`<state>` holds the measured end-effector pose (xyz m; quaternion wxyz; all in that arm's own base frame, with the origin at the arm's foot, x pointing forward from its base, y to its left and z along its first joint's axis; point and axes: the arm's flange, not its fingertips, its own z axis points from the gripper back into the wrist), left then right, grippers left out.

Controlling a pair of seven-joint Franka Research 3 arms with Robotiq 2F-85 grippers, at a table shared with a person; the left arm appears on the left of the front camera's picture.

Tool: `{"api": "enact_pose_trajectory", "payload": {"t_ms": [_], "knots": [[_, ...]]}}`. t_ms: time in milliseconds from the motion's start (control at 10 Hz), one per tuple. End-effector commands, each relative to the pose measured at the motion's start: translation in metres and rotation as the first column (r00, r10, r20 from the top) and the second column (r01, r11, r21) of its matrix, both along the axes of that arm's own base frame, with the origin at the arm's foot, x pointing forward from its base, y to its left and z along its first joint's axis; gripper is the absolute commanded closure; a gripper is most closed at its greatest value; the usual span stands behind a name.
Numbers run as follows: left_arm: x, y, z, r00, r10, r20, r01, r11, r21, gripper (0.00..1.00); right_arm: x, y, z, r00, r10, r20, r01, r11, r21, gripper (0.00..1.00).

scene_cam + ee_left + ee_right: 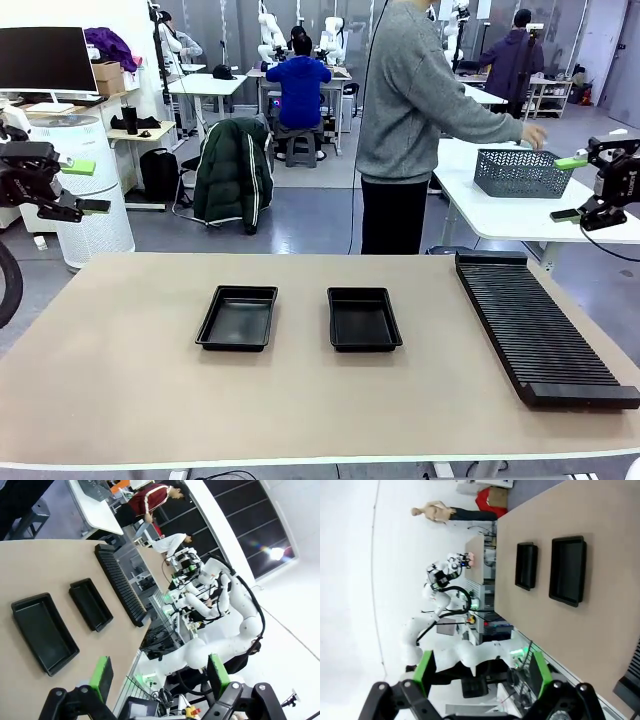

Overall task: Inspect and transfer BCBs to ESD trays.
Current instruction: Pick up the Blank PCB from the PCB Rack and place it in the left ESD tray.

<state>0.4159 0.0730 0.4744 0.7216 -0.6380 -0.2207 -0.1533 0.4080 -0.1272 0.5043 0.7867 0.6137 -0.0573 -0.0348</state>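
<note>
Two black ESD trays lie side by side mid-table, the left tray (237, 318) (44, 632) (526, 565) and the right tray (364, 318) (90, 604) (567, 570); both look bare inside. The BCBs are out of view. My left gripper (88, 187) (160, 677) hangs raised off the table's left end, open, nothing between its green pads. Off the right end, my right gripper (568, 188) (481, 672) is also raised and open, holding nothing.
A long black slotted rack (535, 325) (120, 585) (630, 680) lies along the right side of the tan table (120, 380). A person in a grey sweater stands at the far edge, one hand (533, 135) over a grey basket (520, 172) on a white table behind.
</note>
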Motion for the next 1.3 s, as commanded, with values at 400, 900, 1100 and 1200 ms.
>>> {"api": "enact_pose_trajectory", "payload": {"t_ms": [400,900,1100,1200], "knots": [[-0.0065,0.0066,0.0014,0.997,-0.049,0.052,0.051,0.998,-0.040,0.00,0.0067,-0.0105,-0.0166,0.998,0.055,-0.002,-0.055,0.994,0.089,0.00],[-0.0065,0.0050,-0.0033,0.999,-0.051,0.007,0.051,0.997,-0.063,0.00,0.0006,-0.0114,-0.0219,0.999,0.008,-0.050,-0.005,0.998,0.059,0.00],[-0.0065,0.0050,-0.0033,0.999,-0.051,0.007,0.051,0.997,-0.063,0.00,0.0006,-0.0114,-0.0219,0.999,0.008,-0.050,-0.005,0.998,0.059,0.00],[-0.0065,0.0050,-0.0033,0.999,-0.051,0.007,0.051,0.997,-0.063,0.00,0.0005,-0.0130,-0.0214,0.999,0.018,-0.045,-0.015,0.998,0.062,0.00]]}}
